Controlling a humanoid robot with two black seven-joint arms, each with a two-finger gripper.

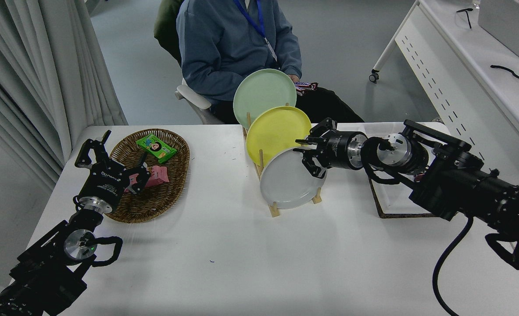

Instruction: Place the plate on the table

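Item: plate (288, 184), light grey, standing on edge in the nearest slot of a wooden rack (271, 207) on the white counter (241, 263), face tilted toward the camera. Yellow plate (274, 131) and green plate (261, 93) stand behind it.

Right claw (308, 153): at the plate's upper right rim, fingers nearly closed on it, one ahead of the rim and one behind.

Left claw (110, 169): parked by the basket (154, 175), open, well apart from the plate.

Key relation: plate lies left and slightly below the right claw, rim between its fingers; the right arm is nearer. Likely next: close, lift clear.
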